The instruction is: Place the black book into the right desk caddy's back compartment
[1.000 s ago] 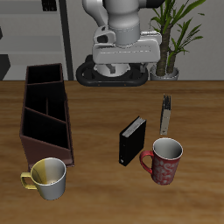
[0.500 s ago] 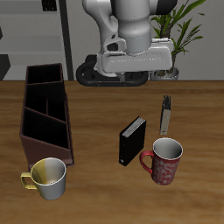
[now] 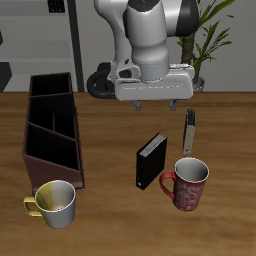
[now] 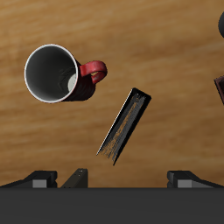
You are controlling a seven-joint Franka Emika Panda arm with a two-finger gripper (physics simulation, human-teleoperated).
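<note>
The black book (image 3: 152,160) stands upright on the table beside the red mug, and it also shows in the wrist view (image 4: 125,125), seen from above. My gripper (image 3: 157,103) hangs above and a little behind the book, open and empty, with its fingers (image 4: 74,179) spread wide in the wrist view. The right desk caddy (image 3: 50,170), a long maroon-brown box with black sections, lies well away from the book. Only a corner of it shows in the wrist view (image 4: 220,87).
A red mug (image 3: 187,183) stands close beside the book toward the table's front edge and shows in the wrist view (image 4: 55,73). A thin grey slab (image 3: 189,131) stands upright behind the mug. A yellow mug (image 3: 55,203) sits at the caddy's front end.
The gripper has come down and forward from near the robot's base, and now hangs lower above the black book. Nothing on the table has moved.
</note>
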